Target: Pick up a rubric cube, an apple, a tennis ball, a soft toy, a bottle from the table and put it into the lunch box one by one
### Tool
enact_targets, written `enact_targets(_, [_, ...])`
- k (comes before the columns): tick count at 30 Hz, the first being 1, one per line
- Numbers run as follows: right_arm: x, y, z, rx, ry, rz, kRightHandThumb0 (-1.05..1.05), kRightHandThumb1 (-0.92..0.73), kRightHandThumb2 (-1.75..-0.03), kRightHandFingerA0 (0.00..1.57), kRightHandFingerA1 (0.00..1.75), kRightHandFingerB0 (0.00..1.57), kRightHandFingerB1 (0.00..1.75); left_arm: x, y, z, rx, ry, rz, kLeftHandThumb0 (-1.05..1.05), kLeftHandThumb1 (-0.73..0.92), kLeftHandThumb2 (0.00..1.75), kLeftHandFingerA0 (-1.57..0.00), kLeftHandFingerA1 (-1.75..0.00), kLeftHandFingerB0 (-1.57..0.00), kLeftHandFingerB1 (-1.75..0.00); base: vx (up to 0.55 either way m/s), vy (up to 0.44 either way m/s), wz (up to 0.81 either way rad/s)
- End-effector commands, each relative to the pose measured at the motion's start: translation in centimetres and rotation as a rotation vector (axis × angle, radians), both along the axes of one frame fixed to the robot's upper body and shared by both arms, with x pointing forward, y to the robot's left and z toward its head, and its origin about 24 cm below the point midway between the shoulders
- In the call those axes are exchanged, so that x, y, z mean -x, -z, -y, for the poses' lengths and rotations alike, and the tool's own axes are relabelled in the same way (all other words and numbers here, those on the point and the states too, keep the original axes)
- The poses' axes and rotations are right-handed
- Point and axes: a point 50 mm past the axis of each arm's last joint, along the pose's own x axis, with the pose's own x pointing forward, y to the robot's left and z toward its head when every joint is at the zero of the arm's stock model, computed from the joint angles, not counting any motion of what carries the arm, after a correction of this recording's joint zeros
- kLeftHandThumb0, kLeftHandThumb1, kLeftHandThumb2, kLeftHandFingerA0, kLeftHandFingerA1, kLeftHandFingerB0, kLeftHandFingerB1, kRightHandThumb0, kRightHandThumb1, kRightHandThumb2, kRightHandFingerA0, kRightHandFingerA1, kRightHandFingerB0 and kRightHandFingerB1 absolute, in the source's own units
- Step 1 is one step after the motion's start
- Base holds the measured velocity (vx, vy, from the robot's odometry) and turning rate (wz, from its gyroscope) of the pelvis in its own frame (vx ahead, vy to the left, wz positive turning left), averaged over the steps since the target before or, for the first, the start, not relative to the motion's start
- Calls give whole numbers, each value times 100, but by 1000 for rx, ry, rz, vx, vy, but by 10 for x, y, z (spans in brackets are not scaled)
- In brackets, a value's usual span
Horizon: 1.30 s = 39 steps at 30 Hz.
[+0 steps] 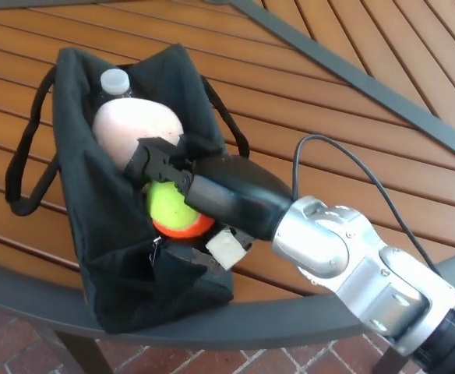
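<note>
Head view: right hand [169, 167] fingers [151, 153] grip the ball [171, 209] in the bag [79, 226] mouth, near the surface's front edge. Toy [134, 132] and bottle [114, 81] seemingly crowd it; released here, the ball could roll out.

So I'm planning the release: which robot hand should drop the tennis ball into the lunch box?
Right: the right robot hand already holds the tennis ball over the lunch box opening. The left isn't in view.

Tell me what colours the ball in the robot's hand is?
The tennis ball is yellow-green on top and orange underneath, seen in the head view.
</note>
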Motion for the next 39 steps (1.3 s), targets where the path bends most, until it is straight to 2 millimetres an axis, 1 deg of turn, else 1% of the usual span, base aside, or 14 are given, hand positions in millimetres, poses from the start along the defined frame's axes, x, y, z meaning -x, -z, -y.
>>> enact_targets(1, [0,20,10,166,-39,81,-26,-51,-81,93,171,82,120,2,0,-5,2,3,9,4,47,113,-106,-122,-93,-103,0,0,0])
enact_targets(4, [-1,19,9,207,-56,114,-25,-53,-79,95,163,85,111,3,0,-4,-3,23,5,4,46,115,-105,-121,-93,-103,0,0,0])
enact_targets(6, [-3,13,6,202,-69,149,-25,-54,-91,95,175,69,155,2,0,-2,-1,24,3,4,50,108,-105,-120,-91,-102,0,0,0])
enact_targets(7, [-5,8,4,206,-67,162,-38,-69,-67,94,174,69,96,2,0,-1,6,14,4,4,49,112,-104,-123,-92,-105,0,0,0])
enact_targets(10, [-12,-7,4,216,-52,196,-37,-46,-94,120,134,75,86,0,0,-1,-2,14,7,6,48,113,-106,-121,-93,-103,0,0,0])
enact_targets(12, [-20,-14,8,208,-25,211,-33,-48,-100,121,132,80,96,2,0,-3,-1,16,0,5,50,111,-103,-120,-91,-102,0,0,0])
enact_targets(13, [-23,-16,8,214,-18,221,-29,-61,-75,89,175,70,148,3,0,-3,3,11,1,4,52,109,-105,-120,-91,-104,0,0,0])
enact_targets(19, [-28,-19,8,227,-12,254,-27,-61,-75,88,175,66,162,3,-1,-2,3,8,9,5,49,109,-106,-120,-93,-105,0,0,0])
enact_targets(20, [-26,-21,4,224,-23,265,-37,-65,-65,88,169,76,88,4,-1,-2,-23,36,-3,6,50,106,-105,-116,-94,-100,0,0,0])
enact_targets(25, [-19,-24,-8,211,-67,284,-39,-63,-66,88,164,79,78,5,2,-1,-50,64,-16,8,47,112,-107,-119,-96,-103,0,0,0])
enact_targets(26, [-17,-26,-14,209,-75,280,-35,-65,-64,90,175,65,107,6,2,-1,-42,63,-17,9,45,118,-110,-124,-98,-106,0,0,0])
enact_targets(35, [-18,-32,-25,211,-72,254,-41,-45,-93,121,136,77,88,9,4,-1,-35,83,-25,7,45,117,-106,-123,-95,-104,0,0,0])
enact_targets(36, [-19,-30,-24,223,-70,251,-35,-64,-69,90,175,70,148,10,3,-2,-34,92,-26,5,46,117,-106,-123,-94,-104,0,0,0])
enact_targets(39, [-17,-24,-24,246,-73,245,-34,-62,-70,90,175,72,156,10,3,-2,-36,105,-29,6,46,115,-106,-121,-93,-102,0,0,0])
